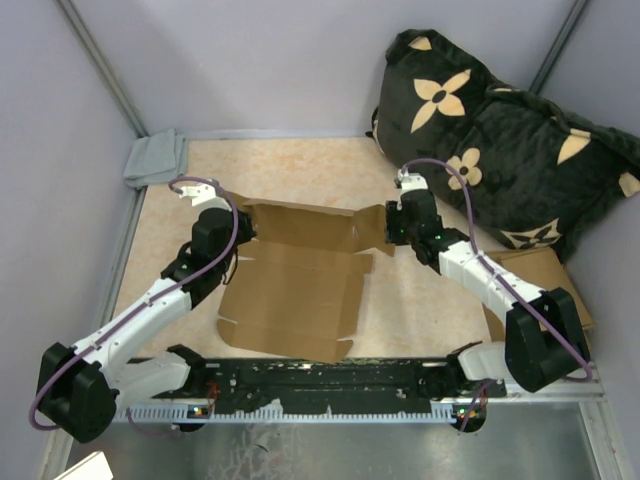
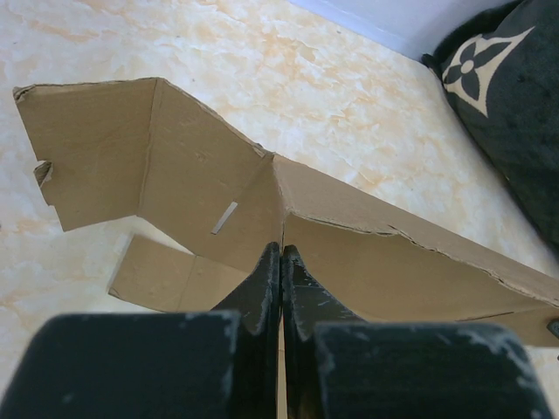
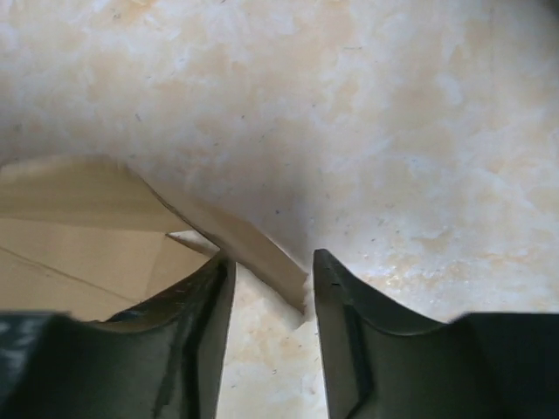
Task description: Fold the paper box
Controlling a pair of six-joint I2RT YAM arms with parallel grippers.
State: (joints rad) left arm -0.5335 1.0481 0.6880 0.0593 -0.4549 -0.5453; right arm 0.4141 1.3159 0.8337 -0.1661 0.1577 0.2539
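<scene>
1. The counter (image 1: 430,290) is a smooth beige slab with faint orange marbling.
2. A plush black cushion (image 1: 500,130) with tan flower shapes slumps in the far right corner.
3. The paper box (image 1: 295,300), plain brown corrugated card, lies mid-counter between the arms. Its base is flat and its far panel is raised along a crease.
4. The left end effector (image 2: 281,255) is pinched tight on the raised panel's edge.
5. The right end effector (image 3: 266,266) is parted, with a flap corner in the gap.
</scene>
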